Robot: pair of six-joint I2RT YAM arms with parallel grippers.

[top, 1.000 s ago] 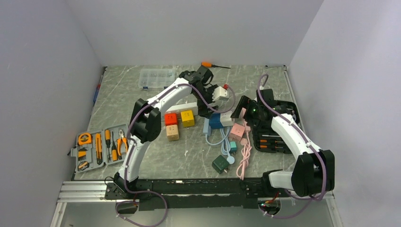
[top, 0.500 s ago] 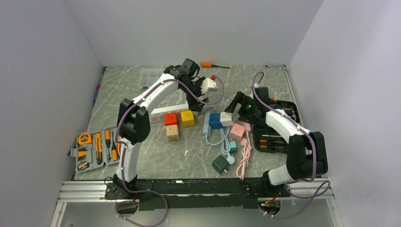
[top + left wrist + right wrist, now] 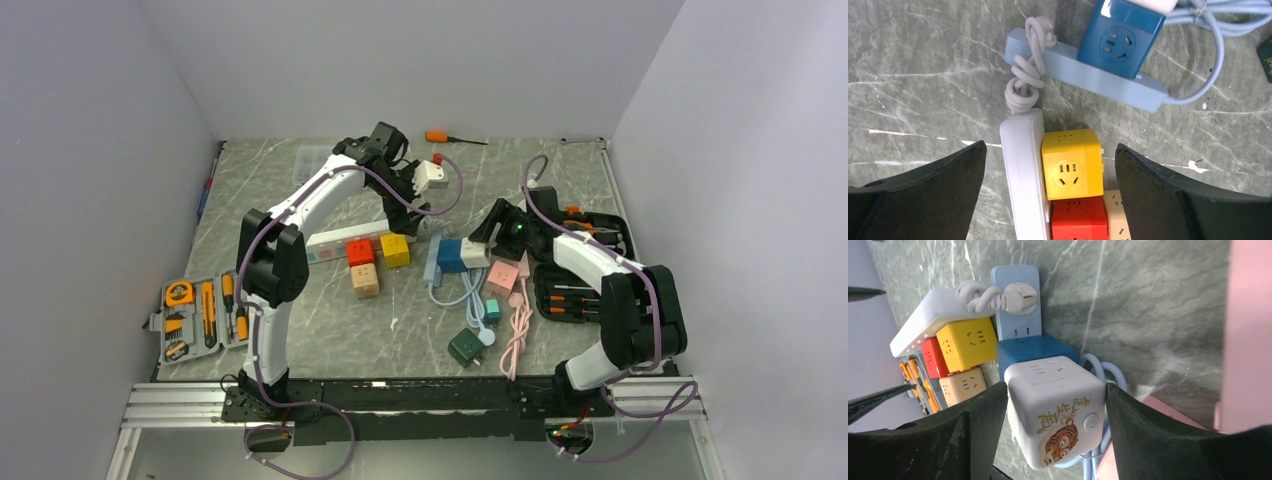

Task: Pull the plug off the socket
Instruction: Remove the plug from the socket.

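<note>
A white cube adapter with a tiger print (image 3: 1055,410) is plugged against a dark blue cube socket (image 3: 1033,352) that sits on a light blue power strip (image 3: 1015,285). My right gripper (image 3: 1055,390) has a finger against each side of the white cube (image 3: 478,252). My left gripper (image 3: 1050,147) is wide open and empty. It hovers over the end of a white power strip (image 3: 1023,170) and a yellow cube (image 3: 1070,165), left of the blue cube (image 3: 1120,37). In the top view the left gripper (image 3: 412,205) is behind the strips.
A red cube (image 3: 361,251) and a beige cube (image 3: 365,281) lie by the yellow one. A pink cube with its cable (image 3: 503,275) and a green adapter (image 3: 466,347) lie in front. A black tool case (image 3: 585,285) is at right, an open tool kit (image 3: 205,312) at left, and a clear organizer box (image 3: 320,160) at the back.
My left arm swung back and to the left, from above the blue cube to above the white strip. My right gripper moved left and came around the white cube.
</note>
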